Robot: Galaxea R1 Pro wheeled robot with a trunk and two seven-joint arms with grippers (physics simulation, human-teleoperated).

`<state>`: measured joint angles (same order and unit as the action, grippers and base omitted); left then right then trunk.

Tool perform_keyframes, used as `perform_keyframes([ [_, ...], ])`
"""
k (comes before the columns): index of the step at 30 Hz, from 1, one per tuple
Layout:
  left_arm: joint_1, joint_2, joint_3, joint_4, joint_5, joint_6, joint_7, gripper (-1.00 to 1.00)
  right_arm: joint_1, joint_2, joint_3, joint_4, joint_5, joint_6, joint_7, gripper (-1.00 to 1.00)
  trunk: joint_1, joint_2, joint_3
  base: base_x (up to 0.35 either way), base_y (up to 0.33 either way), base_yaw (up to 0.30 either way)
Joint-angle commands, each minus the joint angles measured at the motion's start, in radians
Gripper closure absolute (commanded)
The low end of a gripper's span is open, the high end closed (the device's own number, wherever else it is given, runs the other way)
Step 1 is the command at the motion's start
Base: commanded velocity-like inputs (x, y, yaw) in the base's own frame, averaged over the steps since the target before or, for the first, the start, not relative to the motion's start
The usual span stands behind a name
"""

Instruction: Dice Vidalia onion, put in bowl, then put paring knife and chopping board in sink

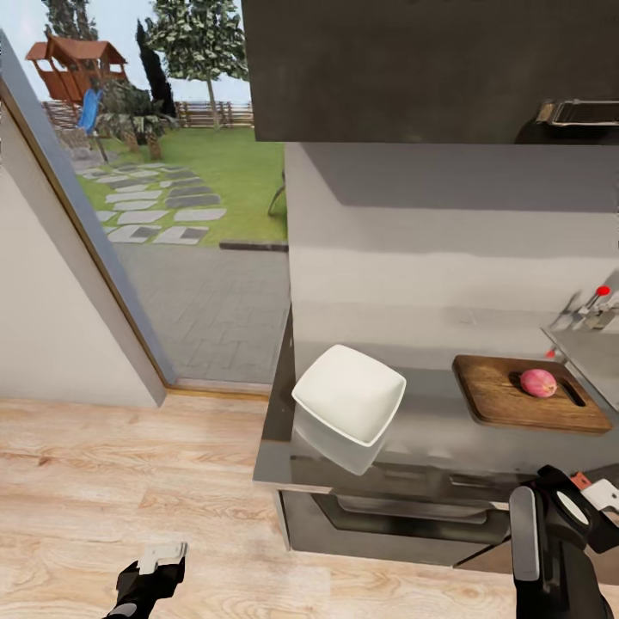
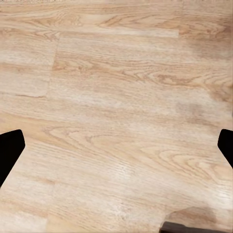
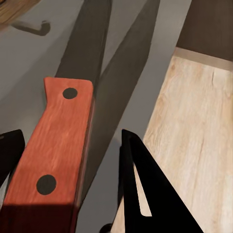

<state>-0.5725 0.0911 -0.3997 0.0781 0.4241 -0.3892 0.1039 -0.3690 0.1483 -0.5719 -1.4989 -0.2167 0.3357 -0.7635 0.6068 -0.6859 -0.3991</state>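
Pinkish-red and roundish, the Vidalia onion (image 1: 538,383) sat on the chopping board (image 1: 516,400), a dark brown wooden rectangle with rounded corners and a slot handle hole just beside the onion, at the right of the head view. The board lay on the glossy grey countertop (image 1: 421,434), with the white squarish bowl (image 1: 350,392) well to its left, nearer the frame's centre. At the right edge of the frame part of the sink (image 1: 593,348) showed, its chrome tap (image 1: 589,308) tipped with a red knob.

In the right wrist view the paring knife (image 3: 53,145) had an orange-red handle with two dark rivets and a dark pointed blade. The right gripper (image 3: 73,160) had its black fingers (image 3: 145,189) clamped on either side of that handle (the blade reaching out over the grey counter). In the head view this arm stood at the lower right, in front of the counter edge.

The left gripper (image 1: 163,557) hung low at the lower left over the pale wooden floor (image 2: 116,107), its fingers wide apart.
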Motion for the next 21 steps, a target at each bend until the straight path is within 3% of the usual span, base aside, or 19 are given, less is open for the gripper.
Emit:
perform_keyframes([
  [1,-0.001,-0.001,-0.008,0.003,0.005,-0.005,0.001,-1.00,0.000,0.001,-0.002,0.015,-0.010,0.019,-0.005,1.00,0.000,-0.001,0.000,0.000,0.000,0.000],
  [21,-0.001,-0.001,-0.008,0.003,0.005,-0.005,0.000,-1.00,0.000,0.000,-0.003,0.014,-0.010,0.019,-0.005,1.00,0.000,-0.001,0.031,0.000,0.000,0.000],
])
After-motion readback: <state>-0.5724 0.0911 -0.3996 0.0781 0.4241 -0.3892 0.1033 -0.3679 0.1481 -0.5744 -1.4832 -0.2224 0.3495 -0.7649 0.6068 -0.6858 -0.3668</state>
